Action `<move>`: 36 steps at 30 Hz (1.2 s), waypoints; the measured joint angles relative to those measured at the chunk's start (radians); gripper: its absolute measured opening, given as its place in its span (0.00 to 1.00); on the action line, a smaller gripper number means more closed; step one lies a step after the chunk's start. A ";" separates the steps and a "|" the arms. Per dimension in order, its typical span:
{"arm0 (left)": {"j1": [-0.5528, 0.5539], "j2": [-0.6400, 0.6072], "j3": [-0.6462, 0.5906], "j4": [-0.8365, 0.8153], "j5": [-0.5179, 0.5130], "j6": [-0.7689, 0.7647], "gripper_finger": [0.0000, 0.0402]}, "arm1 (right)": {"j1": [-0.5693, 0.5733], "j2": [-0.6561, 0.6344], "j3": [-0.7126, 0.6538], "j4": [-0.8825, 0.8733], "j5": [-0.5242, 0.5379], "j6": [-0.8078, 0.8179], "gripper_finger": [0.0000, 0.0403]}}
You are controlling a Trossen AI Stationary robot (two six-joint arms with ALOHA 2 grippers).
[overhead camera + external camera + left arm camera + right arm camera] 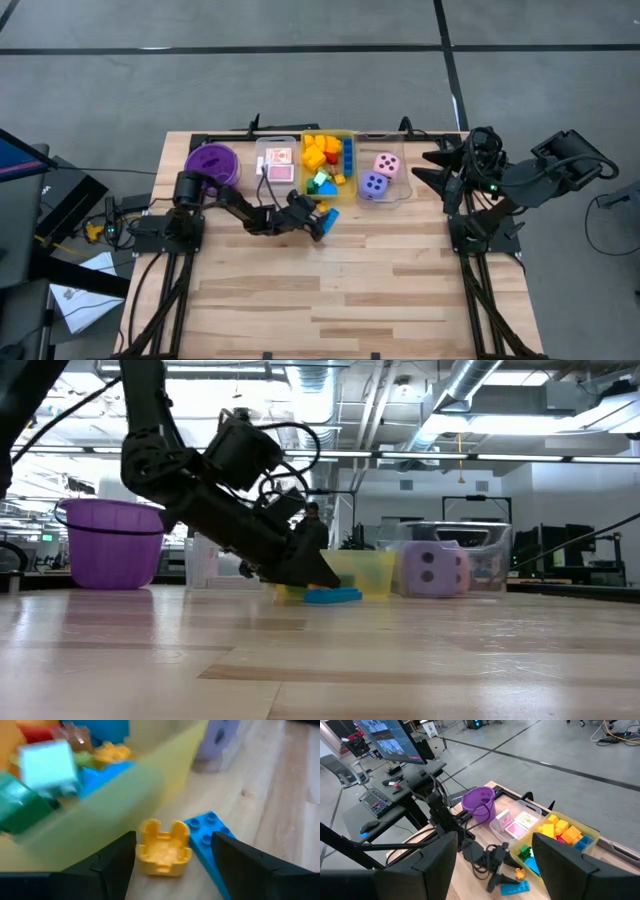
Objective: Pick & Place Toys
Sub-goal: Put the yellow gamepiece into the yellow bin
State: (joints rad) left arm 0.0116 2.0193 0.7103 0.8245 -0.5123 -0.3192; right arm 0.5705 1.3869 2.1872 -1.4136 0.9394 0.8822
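A: Left gripper (pixel 322 222) — where is it, and how do its fingers stand?

B: Low over the table (pixel 350 290), just in front of the yellow bin (pixel 352 168). Its fingers are spread and grasp nothing; a yellow block (pixel 163 847) and a blue block (pixel 209 836) lie between them on the wood, side by side.

A: Other toys?

B: More blocks (pixel 326 160) fill the yellow bin. Cards (pixel 279 163) lie in the clear bin (pixel 262 160) beside the purple bowl (pixel 212 163). The pink die (pixel 387 164) and purple die (pixel 374 184) sit in another clear bin (pixel 403 187).

A: Right gripper (pixel 424 166)?

B: Raised at the table's right edge, fingers parted, empty.
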 joint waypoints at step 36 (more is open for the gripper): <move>-0.003 -0.275 0.035 -0.043 -0.126 0.106 0.35 | 0.039 -0.002 0.000 0.009 -0.023 -0.041 0.62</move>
State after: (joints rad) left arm 0.0083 1.7444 0.7452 0.7810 -0.6383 -0.2131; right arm 0.6094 1.3853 2.1872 -1.4043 0.9165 0.8407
